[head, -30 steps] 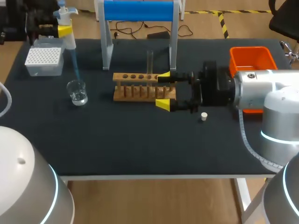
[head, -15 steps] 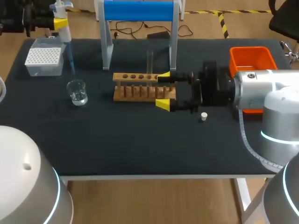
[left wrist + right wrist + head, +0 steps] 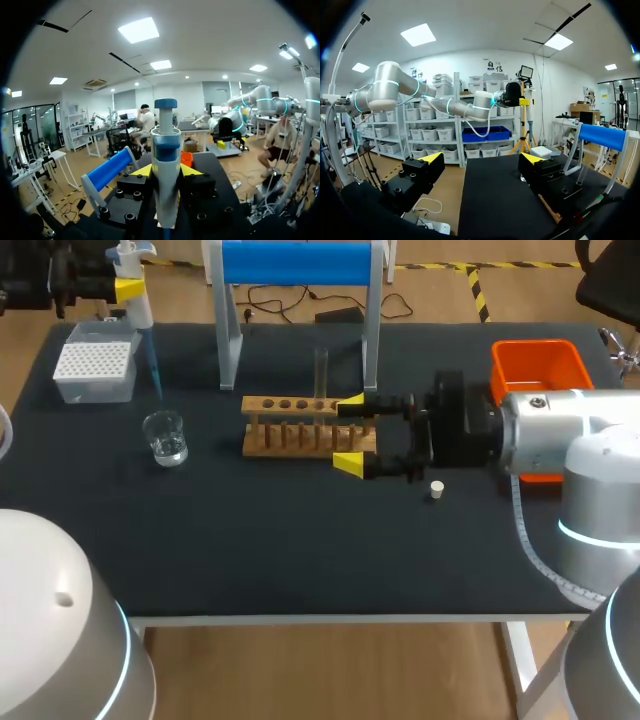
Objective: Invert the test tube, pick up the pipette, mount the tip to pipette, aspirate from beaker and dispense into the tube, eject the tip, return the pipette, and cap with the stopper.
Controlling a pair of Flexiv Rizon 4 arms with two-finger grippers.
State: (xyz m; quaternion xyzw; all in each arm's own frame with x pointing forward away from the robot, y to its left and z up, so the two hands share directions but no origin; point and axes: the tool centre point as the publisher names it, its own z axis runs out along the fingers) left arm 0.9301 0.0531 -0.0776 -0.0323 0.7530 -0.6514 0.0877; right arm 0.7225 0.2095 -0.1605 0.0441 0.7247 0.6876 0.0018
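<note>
- The left pincer [image 3: 128,287] is clamped on the pipette [image 3: 140,312]. In the left wrist view the left pincer [image 3: 166,170] has a yellow tip on each side of the pipette [image 3: 165,175], whose body stands upright between them.
- The pipette hangs over the far left corner of the table [image 3: 300,560]. A blue tip [image 3: 152,365] is mounted on it and points down.
- The tip's end is beside the tip box [image 3: 95,368] and short of the beaker [image 3: 165,437], which holds clear liquid.
- The right pincer [image 3: 349,433] has its fingers spread wide and grips nothing. In the right wrist view dark mat, brown floor and shelves show between the yellow tips of the right pincer [image 3: 481,159].
- Its fingers lie either side of the right end of the wooden rack [image 3: 290,427]; I cannot tell whether they touch it.
- The test tube [image 3: 321,373] stands upright in the rack, mouth up, near that end.
- The white stopper [image 3: 436,489] lies on the mat, just beside the right pincer's black body.
- An orange bin [image 3: 540,362] sits behind the right arm.
- A blue-topped stand [image 3: 300,262] rises behind the rack.
</note>
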